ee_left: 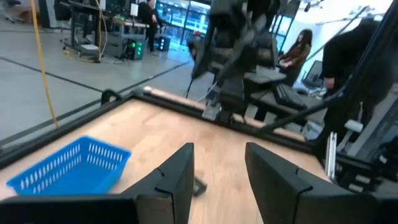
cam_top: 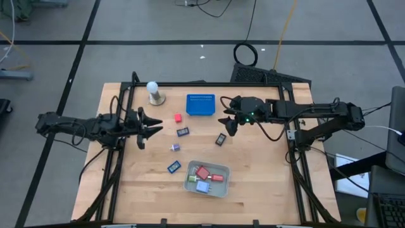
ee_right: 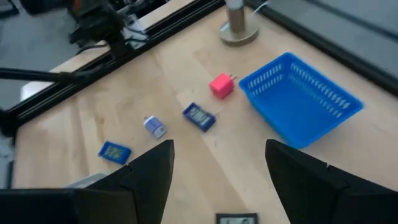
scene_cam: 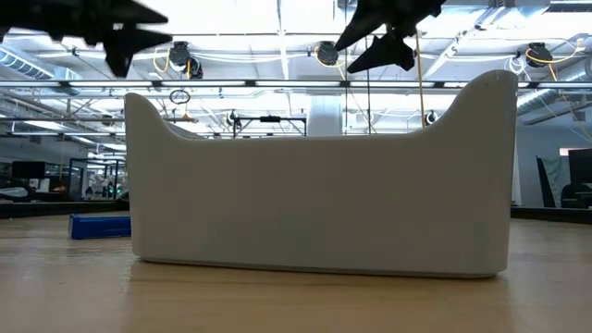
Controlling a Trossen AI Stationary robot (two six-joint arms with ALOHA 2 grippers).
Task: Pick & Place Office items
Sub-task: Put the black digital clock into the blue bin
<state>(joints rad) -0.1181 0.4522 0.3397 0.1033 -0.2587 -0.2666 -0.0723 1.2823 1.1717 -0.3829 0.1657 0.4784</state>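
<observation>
Currently both grippers hover with fingers part open and empty, right gripper point(cam_top: 230, 124) above the black piece point(cam_top: 221, 139) as if lining up a grab, left gripper point(cam_top: 147, 128) beside another point(cam_top: 183, 132); several pieces already sit in the grey tray point(cam_top: 190, 184).

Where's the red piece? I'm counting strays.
In the high view, the red piece lies loose on the table, between the blue basket and the left gripper.

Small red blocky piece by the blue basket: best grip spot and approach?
Come straight down on the small red blocky piece, hand fingers closing across its two opposite flat sides. It lies alone on the wooden table, clear of the blue perforated basket, so both sides look free. Left hand, open, appears closest.
</observation>
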